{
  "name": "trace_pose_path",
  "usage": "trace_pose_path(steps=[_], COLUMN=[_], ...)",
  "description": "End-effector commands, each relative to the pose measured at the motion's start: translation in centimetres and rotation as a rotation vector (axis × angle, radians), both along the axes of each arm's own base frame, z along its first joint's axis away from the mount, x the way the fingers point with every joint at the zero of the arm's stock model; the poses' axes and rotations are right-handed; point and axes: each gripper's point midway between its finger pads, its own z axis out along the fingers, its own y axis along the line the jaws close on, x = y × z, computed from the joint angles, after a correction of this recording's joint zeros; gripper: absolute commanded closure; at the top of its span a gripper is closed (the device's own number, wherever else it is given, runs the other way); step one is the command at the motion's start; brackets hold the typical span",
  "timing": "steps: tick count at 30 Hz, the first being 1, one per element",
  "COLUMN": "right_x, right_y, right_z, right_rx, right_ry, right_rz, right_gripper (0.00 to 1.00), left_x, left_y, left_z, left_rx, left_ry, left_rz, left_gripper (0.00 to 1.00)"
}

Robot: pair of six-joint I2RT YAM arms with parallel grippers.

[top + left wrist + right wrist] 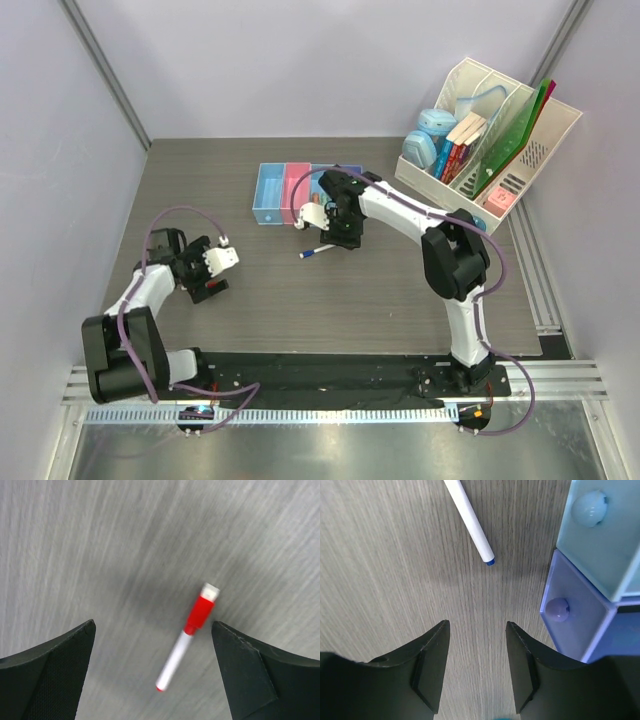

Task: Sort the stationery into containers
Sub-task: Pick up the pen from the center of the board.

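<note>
A thin white marker with a red cap lies on the grey table between the two wide-apart fingers of my left gripper, nearer the right finger and touching neither. Seen from above, that gripper hovers at the left and hides part of the marker. My right gripper is open over bare table with nothing between its fingers. A white marker with a blue tip lies just ahead of it, and it also shows in the top view. The containers sit in a row behind. The light blue tray and the purple tray are close on the right.
A large white slanted file rack with books and folders stands at the back right. The right arm reaches across the right half of the tray row and covers it. Pale walls close in the table on the left, back and right.
</note>
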Motion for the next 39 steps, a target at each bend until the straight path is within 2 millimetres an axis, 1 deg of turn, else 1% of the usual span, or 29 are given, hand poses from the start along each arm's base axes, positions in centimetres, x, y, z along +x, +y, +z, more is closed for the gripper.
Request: trace_pose_path(steps=[1,2,6,8,9,10,12,13,15,16,18,19,21,22,24,25,26,31,32,34,37,39], right_x=[0.8,0.8,1.3,1.6,1.8,1.8,2.0,2.0,2.0,2.0,2.2,2.2,2.4,2.4,2.3,2.2,2.2,1.5,1.3,0.8,0.5,0.4], right_y=[-0.2,-0.3,0.1,0.7,0.9,1.1,1.6,1.7,2.1,2.2,2.6,2.6,3.2,3.3,3.7,3.9,4.1,5.5,6.1,6.7,7.8,8.5], right_z=[-0.8,-1.3,-1.8,-1.3,-1.0,-0.9,-0.5,-0.5,-0.6,-0.7,-0.6,-0.7,-0.5,-0.3,-0.1,0.0,0.2,0.3,0.3,0.0,-0.9,-1.2], right_rx=[-0.040,-0.049,-0.050,-0.033,-0.022,-0.014,0.000,0.002,0.003,0.005,0.016,0.019,0.035,0.040,0.051,0.054,0.057,0.079,0.090,0.109,0.123,0.136], right_ry=[-0.028,-0.018,-0.023,-0.037,-0.048,-0.052,-0.070,-0.072,-0.078,-0.077,-0.089,-0.091,-0.106,-0.110,-0.117,-0.120,-0.127,-0.126,-0.129,-0.119,-0.114,-0.113], right_rz=[0.033,0.039,0.047,0.048,0.050,0.049,0.057,0.058,0.067,0.069,0.072,0.073,0.076,0.080,0.087,0.095,0.102,0.130,0.138,0.147,0.160,0.167], right_gripper=[0.46,0.46,0.46,0.45,0.45,0.45,0.45,0.45,0.44,0.44,0.44,0.44,0.43,0.43,0.41,0.40,0.38,0.36,0.35,0.34,0.33,0.33], left_x=[1.8,1.7,1.4,1.1,0.7,0.4,-0.4,-0.7,-1.4,-1.6,-2.0,-2.0,-2.2,-2.5,-2.8,-2.9,-3.0,-3.4,-3.4,-3.5,-2.8,-2.0], left_y=[-0.1,-0.1,-0.2,-0.4,-0.5,-0.7,-1.1,-1.3,-1.8,-1.9,-2.1,-2.1,-2.2,-2.2,-2.1,-2.0,-2.0,-2.0,-2.0,-1.7,-0.9,-0.5], left_z=[-0.2,-0.6,0.0,0.2,0.3,0.4,0.5,0.5,0.5,0.6,0.4,0.4,0.3,0.0,-0.2,-0.4,-0.5,-0.9,-0.8,-0.8,-0.3,0.4], left_rx=[-0.011,-0.013,-0.031,-0.036,-0.038,-0.045,-0.055,-0.060,-0.083,-0.088,-0.101,-0.103,-0.108,-0.111,-0.108,-0.107,-0.109,-0.111,-0.111,-0.105,-0.111,-0.128], left_ry=[-0.006,0.018,0.068,0.068,0.070,0.071,0.072,0.075,0.089,0.088,0.102,0.105,0.118,0.134,0.151,0.156,0.164,0.174,0.174,0.184,0.167,0.143], left_rz=[-0.090,-0.103,-0.125,-0.138,-0.146,-0.157,-0.167,-0.170,-0.178,-0.177,-0.176,-0.171,-0.164,-0.160,-0.155,-0.151,-0.143,-0.126,-0.122,-0.091,-0.022,0.025], left_gripper=[0.07,0.09,0.14,0.17,0.18,0.22,0.27,0.30,0.33,0.37,0.40,0.45,0.51,0.59,0.69,0.96,0.99,1.00,1.00,1.00,1.00,1.00])
